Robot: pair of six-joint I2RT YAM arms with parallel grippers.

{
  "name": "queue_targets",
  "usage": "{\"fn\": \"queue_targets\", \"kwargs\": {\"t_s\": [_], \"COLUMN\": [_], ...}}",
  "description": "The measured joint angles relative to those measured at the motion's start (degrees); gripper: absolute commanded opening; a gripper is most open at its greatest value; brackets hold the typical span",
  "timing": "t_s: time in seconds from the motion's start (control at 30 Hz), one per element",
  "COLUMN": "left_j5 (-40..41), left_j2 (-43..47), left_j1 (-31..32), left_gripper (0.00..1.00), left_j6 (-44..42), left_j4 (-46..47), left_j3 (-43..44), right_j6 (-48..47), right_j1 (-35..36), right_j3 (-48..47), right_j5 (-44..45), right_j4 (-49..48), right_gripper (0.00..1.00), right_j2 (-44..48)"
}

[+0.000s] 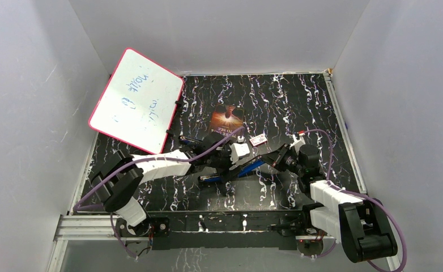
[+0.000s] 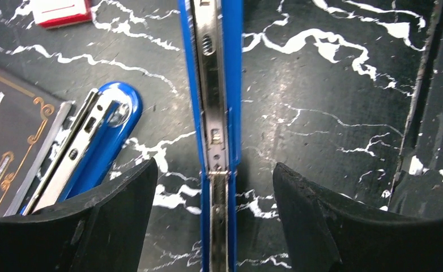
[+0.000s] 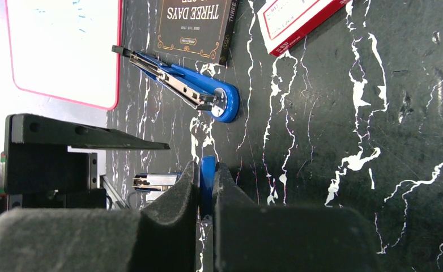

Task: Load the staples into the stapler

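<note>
Table (image 1: pixel 321 113): left pincer (image 2: pixel 213 167) released astride stapler (image 2: pixel 216 85); right pincer (image 3: pixel 207 165), wrist view, seemingly grasps it.

From my end I count two blue staplers on the surface (image 1: pixel 298 107) — the near stapler (image 2: pixel 216 85) and the far stapler (image 3: pixel 208 93). There is one whiteboard (image 1: pixel 137 101) (pink-edged, the only one), one book (image 1: pixel 228 119) with a dark cover, and one red-and-white box (image 1: pixel 258 140). I have two hands in view — the left hand (image 2: pixel 214 165) and the right hand (image 3: pixel 206 165).
</note>
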State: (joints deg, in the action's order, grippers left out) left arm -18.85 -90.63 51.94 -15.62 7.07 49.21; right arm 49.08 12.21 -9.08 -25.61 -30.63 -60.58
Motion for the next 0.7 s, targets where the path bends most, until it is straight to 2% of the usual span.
{"fn": "queue_targets", "kwargs": {"t_s": [0.17, 0.37, 0.47, 0.63, 0.67, 0.7], "left_j5": [-1.33, -1.40, -2.14, -3.32, -3.41, -3.48], "left_j2": [-2.05, -6.40, -9.03, -9.68, -9.68, -9.68], "left_j1": [1.05, 1.05, 1.05, 1.05, 1.03, 0.96], "left_gripper": [0.69, 0.52, 0.38, 0.04, 0.00, 0.00], "left_j6": [0.09, -0.48, -0.83, -0.81, -0.90, -1.03], "left_j4": [3.67, 5.31, 4.55, 3.21, 2.95, 2.69], "left_j3": [0.02, 0.63, 2.21, 3.30, 3.43, 3.54], "right_j6": [0.24, 0.33, 0.31, 0.20, 0.13, -0.13], "right_j1": [0.09, 0.09, 0.11, 0.20, 0.20, 0.28], "right_j3": [0.04, 0.31, 0.33, 0.44, 0.44, 0.42], "right_j5": [0.09, 0.09, 0.09, 0.55, 0.72, 1.09], "right_j4": [-0.02, -0.57, -0.61, 0.24, 0.66, 1.31], "right_gripper": [0.10, 0.11, 0.11, 0.17, 0.20, 0.23], "right_j2": [0.00, 0.00, 0.02, 1.11, 1.49, 2.14]}}
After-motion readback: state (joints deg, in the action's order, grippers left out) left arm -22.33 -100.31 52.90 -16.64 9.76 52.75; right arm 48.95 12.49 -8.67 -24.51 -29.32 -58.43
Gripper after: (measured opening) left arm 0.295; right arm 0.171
